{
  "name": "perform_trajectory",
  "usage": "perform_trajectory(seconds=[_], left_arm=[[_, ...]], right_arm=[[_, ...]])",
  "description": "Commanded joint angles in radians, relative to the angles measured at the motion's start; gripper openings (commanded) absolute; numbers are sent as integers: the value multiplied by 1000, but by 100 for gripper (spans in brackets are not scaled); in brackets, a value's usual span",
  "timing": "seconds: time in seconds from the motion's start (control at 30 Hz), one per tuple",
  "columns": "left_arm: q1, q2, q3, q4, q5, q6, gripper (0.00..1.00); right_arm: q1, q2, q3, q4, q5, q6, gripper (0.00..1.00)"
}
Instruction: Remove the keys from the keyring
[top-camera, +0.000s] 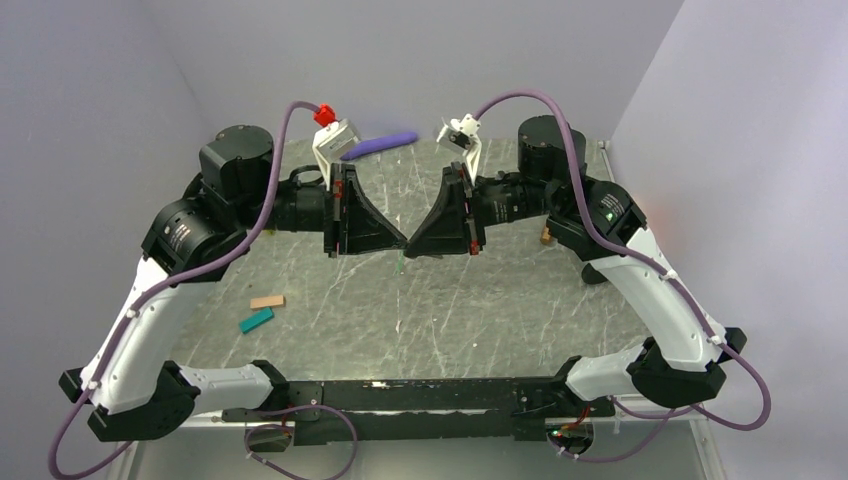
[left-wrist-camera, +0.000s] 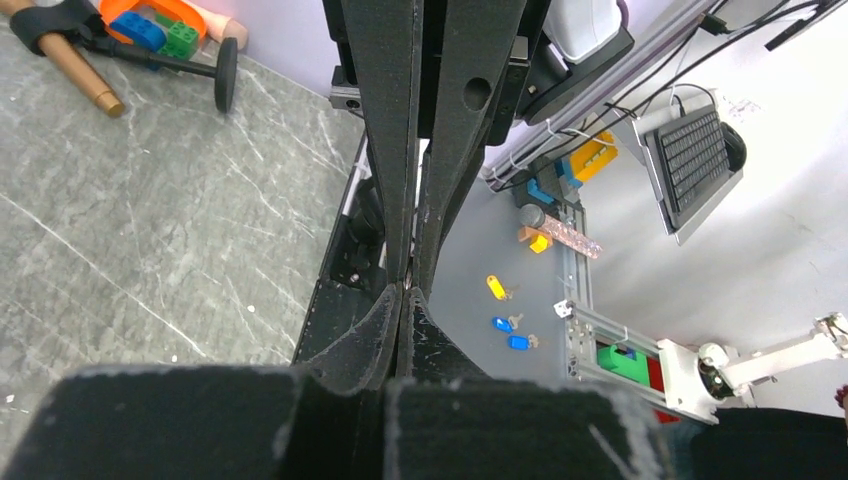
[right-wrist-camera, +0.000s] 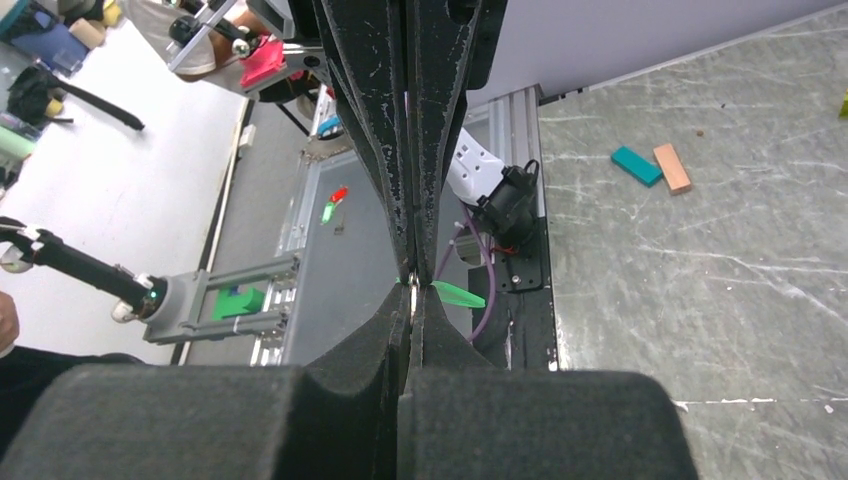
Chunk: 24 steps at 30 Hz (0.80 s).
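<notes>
Left gripper (top-camera: 401, 245): jaws pressed together, reaching in from the left, its tip touching the other tip above the middle of the worktop.
Right gripper (top-camera: 414, 246): jaws likewise together, tip to tip with the left one. I cannot tell which of the two has the pinch.
Keyring (right-wrist-camera: 412, 285): only a small metal glint shows, right where the two tips meet.
Keys (right-wrist-camera: 458, 294): one tiny flat bright-green piece, sticking out sideways from that meeting point, up off the surface.
Worktop (top-camera: 480, 310): grey stone-look sheet with white veins, and a black rail along the near edge.
Blocks: teal block (top-camera: 256, 320) and tan block (top-camera: 267, 301) lie close together near the left arm, well apart from the grippers.
Far edge: a purple stick (top-camera: 380, 146) lies by the back wall.
Walls (top-camera: 420, 60): plain pale lilac panels on three sides.
Room beyond: the left wrist view shows a grey framed shelf with a yellow tag (left-wrist-camera: 495, 287) and blue tags (left-wrist-camera: 502, 324), and a dark keyboard (left-wrist-camera: 695, 160).
Writing: a pale sticker (top-camera: 180, 232) on the left arm's housing, too small to read.
</notes>
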Motion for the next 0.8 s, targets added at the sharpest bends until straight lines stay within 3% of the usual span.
perform_trajectory(seconds=[0.0, 0.27, 0.47, 0.77], left_arm=[[0, -19, -25, 92, -103, -26, 0], [-23, -86, -116, 231, -263, -85, 0], [-41, -135, -169, 291, -383, -103, 0], [-51, -178, -187, 310, -442, -101, 0]], right_arm=[[9, -29, -3, 170, 17, 62, 0], [8, -96, -180, 527, 110, 271, 0], [8, -82, -185, 655, 157, 348, 0], [9, -40, -177, 813, 150, 463, 0]])
